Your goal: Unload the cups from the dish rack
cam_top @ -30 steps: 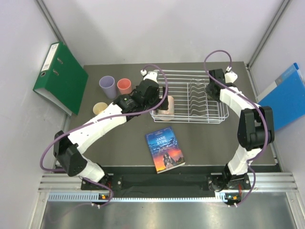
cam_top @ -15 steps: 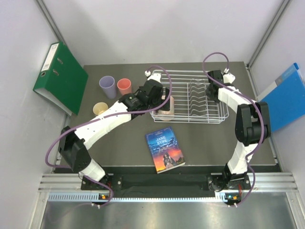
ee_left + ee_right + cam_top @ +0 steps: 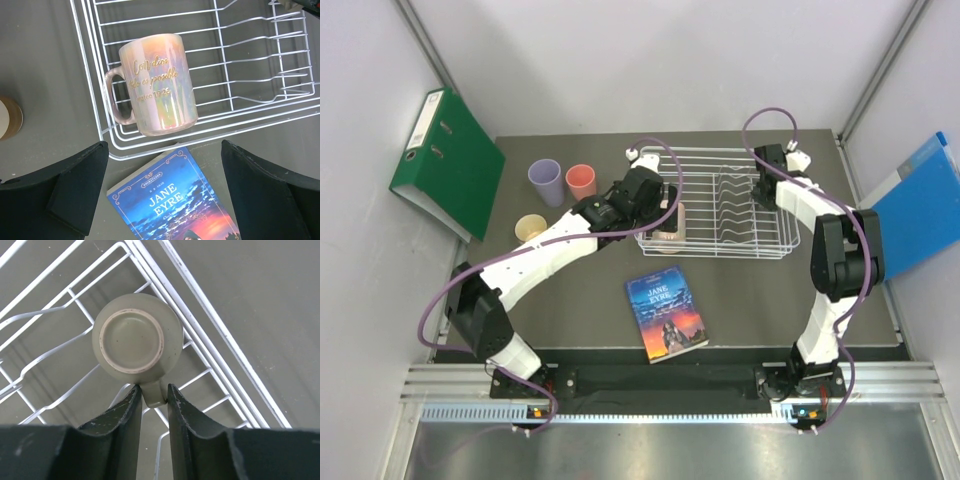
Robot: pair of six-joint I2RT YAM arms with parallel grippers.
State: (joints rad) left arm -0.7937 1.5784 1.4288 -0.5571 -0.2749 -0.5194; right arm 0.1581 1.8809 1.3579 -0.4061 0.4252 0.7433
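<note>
The white wire dish rack point(image 3: 720, 152) stands at the back middle of the table. A pale peach pearly mug point(image 3: 155, 92) lies on its side at the rack's left end point(image 3: 669, 224). My left gripper point(image 3: 165, 195) hovers open above it, jaws wide apart and empty point(image 3: 658, 208). A beige-olive mug point(image 3: 137, 337) sits upside down in the rack's back right corner. My right gripper point(image 3: 154, 390) is shut on its handle point(image 3: 761, 190). A lilac tumbler point(image 3: 545, 182), a salmon-pink cup point(image 3: 581, 181) and a small tan cup point(image 3: 530, 228) stand on the table left of the rack.
A blue paperback book point(image 3: 666, 313) lies in front of the rack, also in the left wrist view point(image 3: 175, 205). A green binder point(image 3: 448, 160) leans at the left wall, a blue folder point(image 3: 920, 200) at the right wall. The rack's prongs point(image 3: 725, 195) stand between the grippers.
The left gripper has shifted slightly right over the peach mug. The right gripper has edged a little left. The cups and the rack stay put.
</note>
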